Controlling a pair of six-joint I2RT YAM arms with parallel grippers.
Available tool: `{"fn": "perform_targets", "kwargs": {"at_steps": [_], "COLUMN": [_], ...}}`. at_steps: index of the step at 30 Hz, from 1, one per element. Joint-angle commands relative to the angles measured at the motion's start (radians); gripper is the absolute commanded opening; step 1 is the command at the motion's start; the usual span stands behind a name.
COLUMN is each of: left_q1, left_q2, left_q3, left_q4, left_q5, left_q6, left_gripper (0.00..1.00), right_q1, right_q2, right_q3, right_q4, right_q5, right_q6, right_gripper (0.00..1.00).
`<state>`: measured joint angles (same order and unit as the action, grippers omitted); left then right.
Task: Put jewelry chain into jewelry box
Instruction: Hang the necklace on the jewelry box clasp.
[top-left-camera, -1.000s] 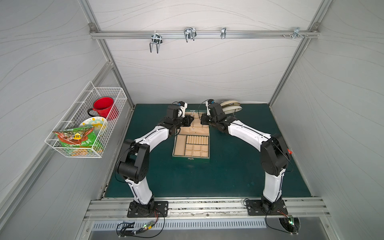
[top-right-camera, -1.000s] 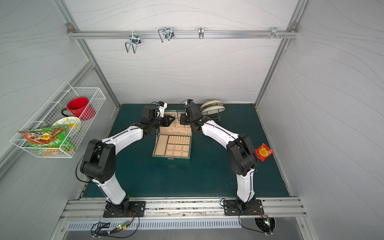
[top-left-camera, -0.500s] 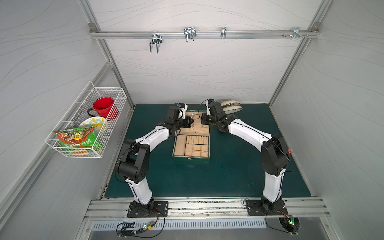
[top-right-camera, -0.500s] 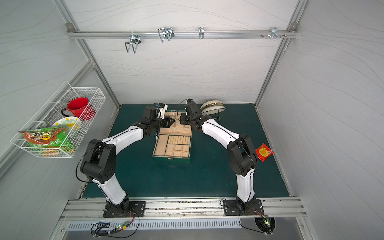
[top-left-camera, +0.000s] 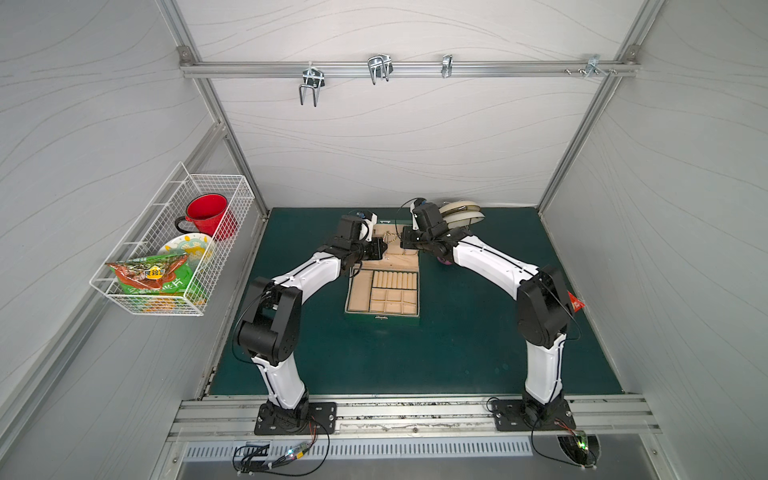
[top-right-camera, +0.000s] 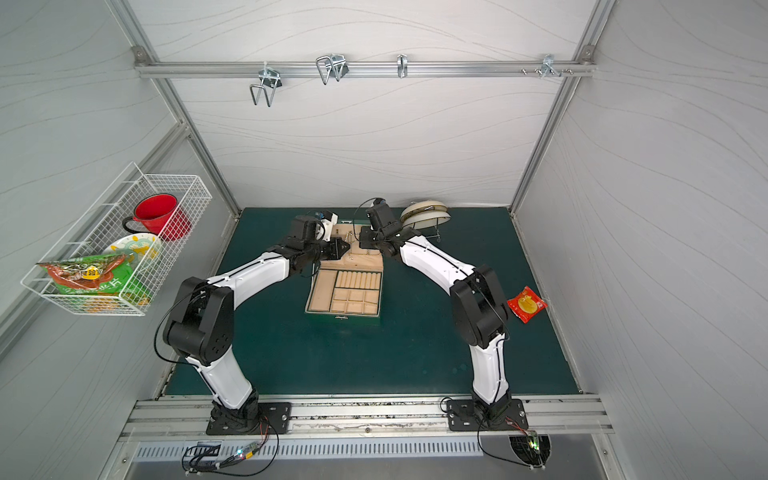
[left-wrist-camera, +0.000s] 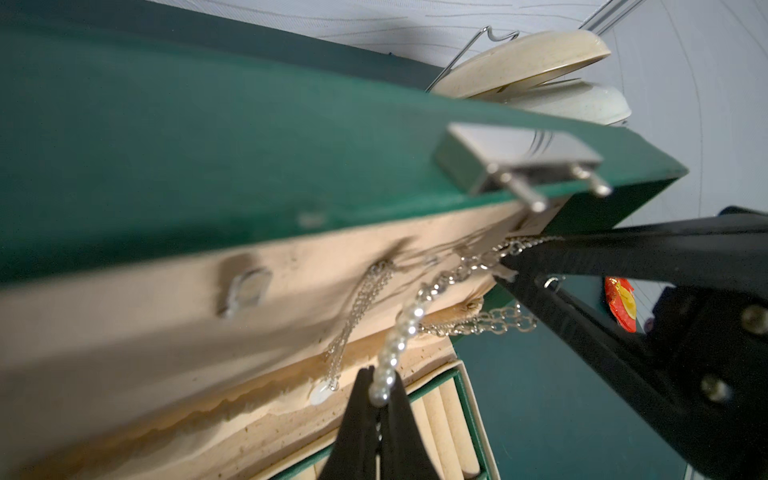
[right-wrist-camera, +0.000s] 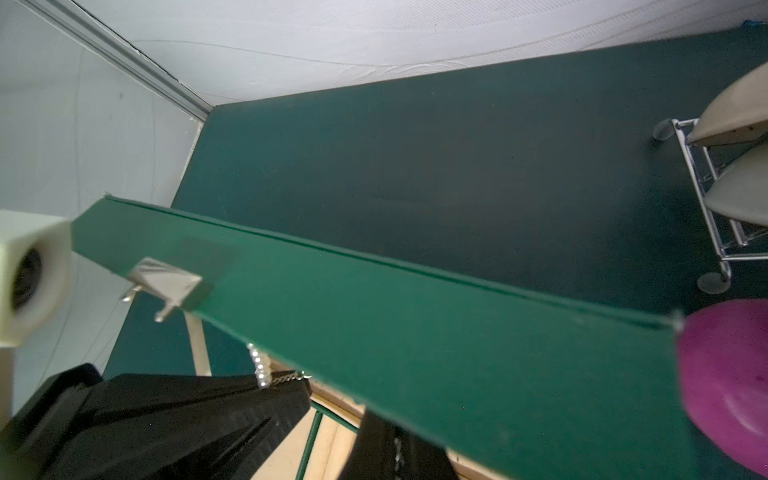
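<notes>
Hanging in front of the open lid (left-wrist-camera: 208, 145) of the box (top-left-camera: 382, 322), the chain (left-wrist-camera: 453, 276) runs across the middle of the left wrist view, its chunky silver links turning into a short run of pearls (left-wrist-camera: 399, 336). The left gripper (left-wrist-camera: 379, 388), at the bottom edge, is closed tight on the pearl end. The right gripper (left-wrist-camera: 505, 266), coming in from the right edge, has its jaws pressed together on the link end, close against the beige lining; the exact pinch is blurred. A second stretch of chunky links (left-wrist-camera: 490, 322) shows just below, and I cannot tell whether it belongs to the same chain. A thinner chain (left-wrist-camera: 357, 307) hangs on the lining to the left, out of focus. In the right wrist view the green lid edge hides the tips of the right gripper's fingers, and a purple object (right-wrist-camera: 731, 382) is cut off at the right edge. In a top view the chain (top-left-camera: 389, 237) is only a pale speck between the two wrists, higher in the frame than the tray's compartments.
</notes>
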<state>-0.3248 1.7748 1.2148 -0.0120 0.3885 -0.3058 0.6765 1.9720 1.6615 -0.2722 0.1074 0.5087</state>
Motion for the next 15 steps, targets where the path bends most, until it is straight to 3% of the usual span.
{"fn": "perform_targets", "kwargs": {"at_steps": [1, 8, 11, 15], "left_q1": [-0.007, -0.011, -0.010, -0.010], "left_q2": [0.013, 0.010, -0.014, -0.041], "left_q3": [0.033, 0.023, -0.016, -0.054], "left_q4": [0.008, 0.011, 0.047, 0.081], "left_q5": [-0.021, -0.012, -0.021, -0.019], "left_q6": [0.018, 0.022, 0.022, 0.044], "left_gripper": [0.00, 0.00, 0.18, 0.32], "right_q1": [0.007, 0.008, 0.009, 0.012], "right_q2": [-0.001, 0.016, 0.012, 0.011], "right_q3": [0.016, 0.038, 0.050, 0.088], "right_q4": [-0.019, -0.039, -0.062, -0.117], "right_q5": [0.031, 0.025, 0.012, 0.006], "right_q6": [0.007, 0.010, 0.017, 0.027], "right_gripper": [0.00, 0.00, 0.00, 0.00]}}
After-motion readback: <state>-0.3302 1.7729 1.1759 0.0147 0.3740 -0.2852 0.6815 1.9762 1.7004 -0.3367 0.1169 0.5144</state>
